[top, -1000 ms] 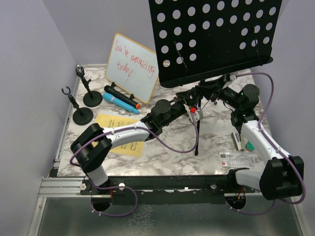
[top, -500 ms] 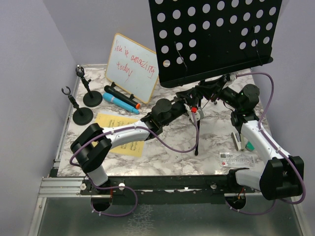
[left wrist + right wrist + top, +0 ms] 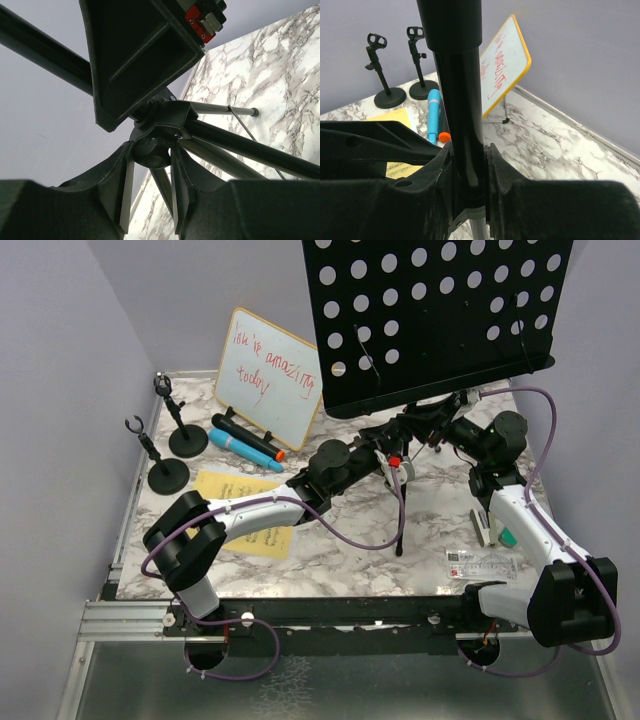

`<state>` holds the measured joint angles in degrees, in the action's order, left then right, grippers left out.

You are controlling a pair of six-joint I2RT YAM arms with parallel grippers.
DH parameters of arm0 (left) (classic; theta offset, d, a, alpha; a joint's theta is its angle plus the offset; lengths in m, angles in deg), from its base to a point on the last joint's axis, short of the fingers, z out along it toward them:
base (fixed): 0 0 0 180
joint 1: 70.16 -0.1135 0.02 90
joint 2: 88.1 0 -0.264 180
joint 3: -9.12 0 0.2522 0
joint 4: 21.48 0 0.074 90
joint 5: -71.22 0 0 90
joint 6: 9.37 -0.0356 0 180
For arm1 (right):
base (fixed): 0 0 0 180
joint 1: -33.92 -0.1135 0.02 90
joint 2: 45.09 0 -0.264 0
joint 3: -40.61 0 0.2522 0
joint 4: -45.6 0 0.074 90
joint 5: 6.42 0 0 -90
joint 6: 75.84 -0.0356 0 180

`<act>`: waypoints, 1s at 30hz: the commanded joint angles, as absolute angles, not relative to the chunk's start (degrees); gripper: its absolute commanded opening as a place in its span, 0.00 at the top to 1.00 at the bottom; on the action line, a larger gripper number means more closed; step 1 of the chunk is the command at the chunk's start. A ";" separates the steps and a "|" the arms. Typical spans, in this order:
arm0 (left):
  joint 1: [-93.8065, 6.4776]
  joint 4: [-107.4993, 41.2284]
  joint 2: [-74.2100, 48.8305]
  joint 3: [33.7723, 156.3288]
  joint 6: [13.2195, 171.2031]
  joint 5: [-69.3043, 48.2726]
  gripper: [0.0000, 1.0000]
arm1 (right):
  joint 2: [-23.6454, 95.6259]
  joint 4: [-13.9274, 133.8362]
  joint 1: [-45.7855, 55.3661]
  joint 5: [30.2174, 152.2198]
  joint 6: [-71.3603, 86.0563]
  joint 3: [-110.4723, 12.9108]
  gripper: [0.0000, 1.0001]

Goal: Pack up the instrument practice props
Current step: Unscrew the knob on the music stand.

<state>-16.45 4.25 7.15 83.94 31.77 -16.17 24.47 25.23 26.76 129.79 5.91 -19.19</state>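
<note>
Shifted since a second ago: left gripper's fingers, drawn closer; nothing else displaced.
Stand's place: far right part of the table [image 3: 340, 560].
Stand's axis: pole [image 3: 462, 100] upright, long axis vertical; perforated desk tilted, face toward the near edge; tripod legs splayed over the marble, one thin leg reaching toward the near edge.
Left grip: fingers [image 3: 117, 175] on either side of the hub knob [image 3: 152, 150] where the stand's legs meet, still closing.
Right grip: right gripper [image 3: 468, 150] clenched on the stand's pole, just above the legs.
Microphones: black microphone [image 3: 240, 430] and blue microphone [image 3: 240, 447] flat, side by side, left of the stand, long axes diagonal; black one's orange end toward the stand.
Holders: two mic holders [image 3: 187, 438] upright, farther left of the stand than the microphones, well apart from it.
Paper: yellow sheet music [image 3: 240, 505] flat, near-left of the stand, partly under the left arm.
Around: whiteboard [image 3: 268, 375] propped just left of the stand, behind the microphones; stapler [image 3: 490, 530] and ruler [image 3: 480, 562] on the stand's near side, beside the right arm.
</note>
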 commanded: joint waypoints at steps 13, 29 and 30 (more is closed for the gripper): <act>-19.79 2.07 3.19 86.25 46.80 -7.74 1.00 | 25.39 32.79 26.45 134.47 6.01 -17.71 0.99; -23.70 -0.59 4.98 90.29 90.83 -9.73 1.00 | 26.26 33.20 26.45 134.99 5.64 -18.28 0.99; -23.75 -0.61 4.98 90.18 94.24 -10.64 1.00 | 26.51 33.17 26.45 134.99 5.53 -18.32 0.99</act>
